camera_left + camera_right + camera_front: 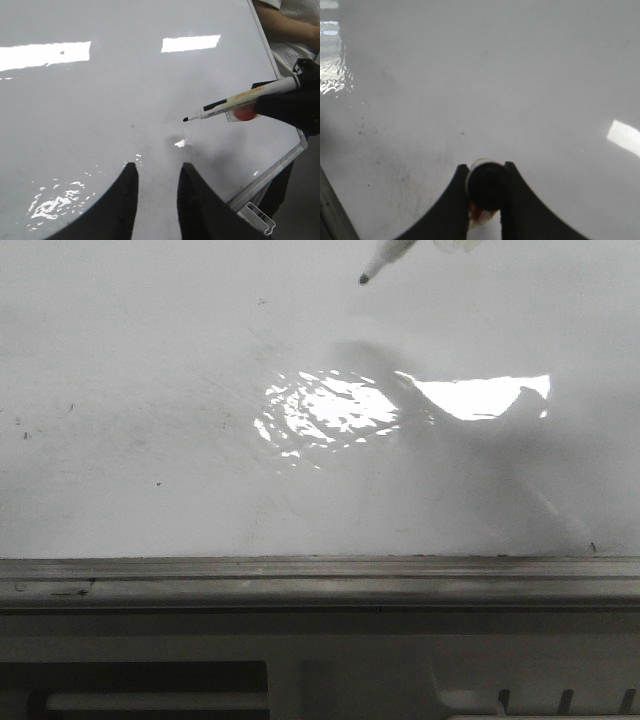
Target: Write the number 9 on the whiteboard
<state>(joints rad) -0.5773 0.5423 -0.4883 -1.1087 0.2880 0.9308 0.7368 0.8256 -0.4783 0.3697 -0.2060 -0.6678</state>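
Note:
The whiteboard (150, 390) is glossy white with smudges and a bright glare patch. No number 9 shows on it in any view. A white marker pen (235, 102) with a black tip and a red blob taped on is held by my right gripper (486, 187), which is shut on it. In the front view only the pen's tip (378, 265) shows at the top edge, above the board. My left gripper (156, 172) is open and empty over the board, its fingers (125, 200) apart. The pen tip is a short way beyond it.
A grey metal tray rail (320, 580) runs along the board's near edge. A person in white (292, 30) stands past the board's far corner. Small dark specks (367, 131) mark the board near the rail.

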